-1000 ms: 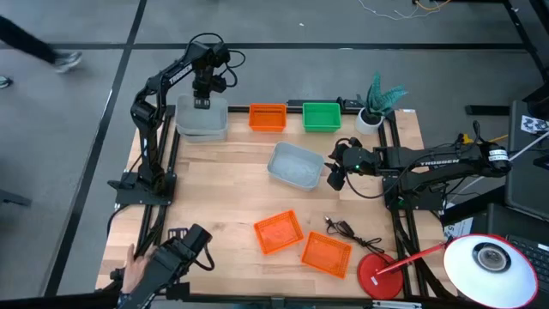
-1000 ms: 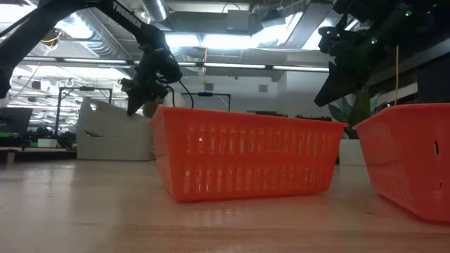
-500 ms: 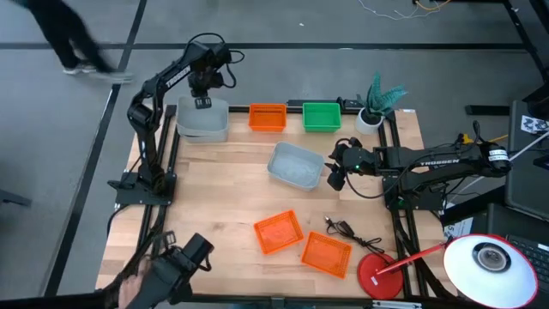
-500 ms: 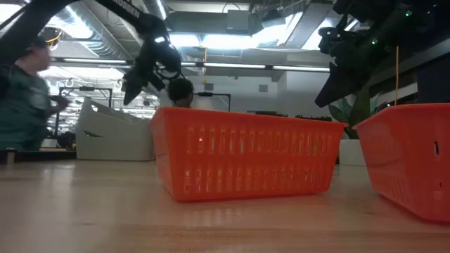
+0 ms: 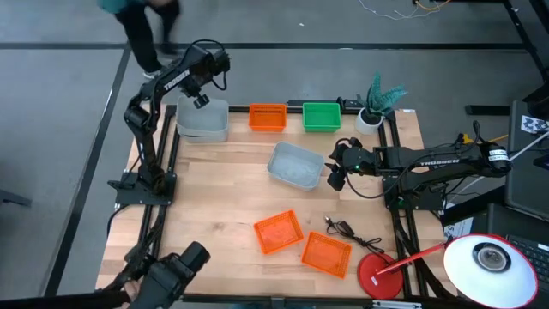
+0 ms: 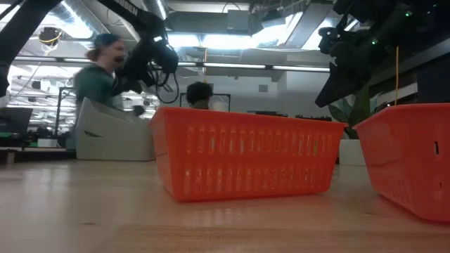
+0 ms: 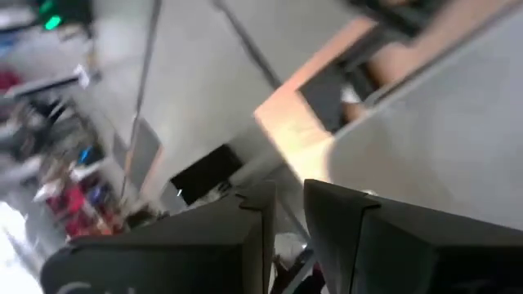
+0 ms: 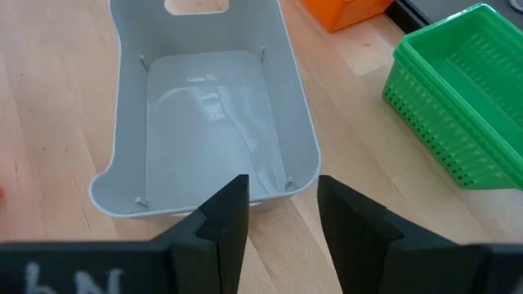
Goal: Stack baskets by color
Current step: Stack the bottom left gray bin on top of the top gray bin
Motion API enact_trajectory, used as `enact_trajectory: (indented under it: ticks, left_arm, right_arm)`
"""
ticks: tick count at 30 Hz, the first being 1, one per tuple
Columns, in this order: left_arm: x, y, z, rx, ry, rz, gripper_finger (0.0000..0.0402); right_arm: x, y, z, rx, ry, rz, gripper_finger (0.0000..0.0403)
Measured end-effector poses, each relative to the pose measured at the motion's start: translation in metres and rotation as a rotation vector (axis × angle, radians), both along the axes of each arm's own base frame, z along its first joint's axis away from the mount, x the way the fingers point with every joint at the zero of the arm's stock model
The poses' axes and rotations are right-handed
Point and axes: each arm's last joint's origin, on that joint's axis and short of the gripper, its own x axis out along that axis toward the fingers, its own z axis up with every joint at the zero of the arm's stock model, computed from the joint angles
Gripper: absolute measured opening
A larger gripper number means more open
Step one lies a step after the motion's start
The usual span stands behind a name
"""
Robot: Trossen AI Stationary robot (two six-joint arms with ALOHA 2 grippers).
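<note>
**While the grey basket waits mid-table, plan your grip on its rim**

From the high view, you see the loose grey basket (image 5: 297, 166) near the table's middle, with the right gripper (image 5: 333, 174) just beside it. The left gripper (image 5: 202, 99) hangs above the grey stack (image 5: 202, 120) at the far edge; orange stack (image 5: 267, 117) and green stack (image 5: 322, 116) sit alongside. Two orange baskets (image 5: 279, 232) lie near the front.

At table height, an orange basket (image 6: 242, 160) fills the foreground, hiding most else.

Your left wrist view shows its fingers (image 7: 337, 237) narrowly parted, holding nothing.

Your right wrist view shows fingers (image 8: 225, 224) partly open over the grey basket's (image 8: 208, 106) near wall. It looks light, thin and flexible, probably slick; pinch the rim wall, not the floor.
</note>
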Motion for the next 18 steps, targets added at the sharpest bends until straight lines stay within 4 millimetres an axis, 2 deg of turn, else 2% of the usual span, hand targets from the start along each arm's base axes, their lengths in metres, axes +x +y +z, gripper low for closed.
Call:
enact_trajectory:
  ticks: [9, 12, 18]
  left_arm:
    - [-0.007, -0.005, -0.009, 0.032, -0.065, 0.124, 0.0057]
    - [-0.016, -0.021, 0.003, 0.044, -0.119, 0.144, 0.0057]
    - [-0.044, -0.07, 0.045, 0.135, -0.281, 0.168, 0.0057]
  right_arm:
    - [0.0, 0.0, 0.0, 0.001, 0.0, -0.001, 0.0147]
    - [0.0, 0.0, 0.0, 0.0, 0.001, -0.001, 0.0147]
    - [0.0, 0.0, 0.0, 0.001, 0.003, -0.001, 0.0147]
